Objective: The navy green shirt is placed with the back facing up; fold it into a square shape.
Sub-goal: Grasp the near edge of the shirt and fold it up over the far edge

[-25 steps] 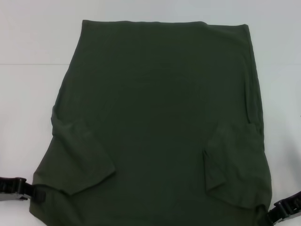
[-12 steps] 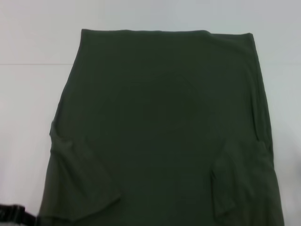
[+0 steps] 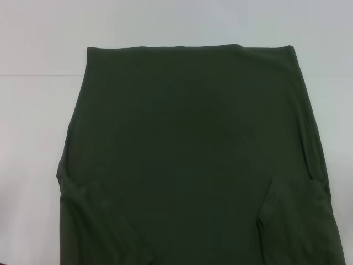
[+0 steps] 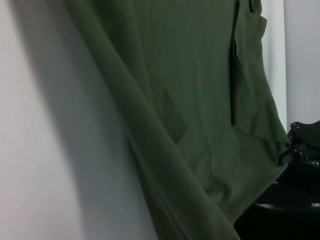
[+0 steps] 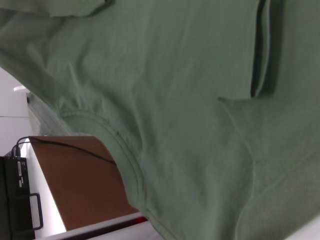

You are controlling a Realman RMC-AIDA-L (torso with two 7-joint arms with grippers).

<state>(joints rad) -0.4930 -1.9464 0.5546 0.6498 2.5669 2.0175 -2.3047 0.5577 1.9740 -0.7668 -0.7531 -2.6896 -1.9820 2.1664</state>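
Navy green shirt (image 3: pixel 193 160) fills the centre and bottom of your head view, lying on the white table (image 3: pixel 33 110) with its plain back up. You've got both sides turned in: a sleeve flap sits at lower left, another at lower right, so the body reads as a long panel with a straight edge across the top of the frame. My call: side folds done, the lengthwise fold into a square not yet made. The near end runs off the bottom edge. Neither claw shows in the head view. In the left wrist view a black gripper (image 4: pixel 305 145) sits at the right edge by the cloth's corner; apart or together, you can't tell. No lettering or label readable anywhere.
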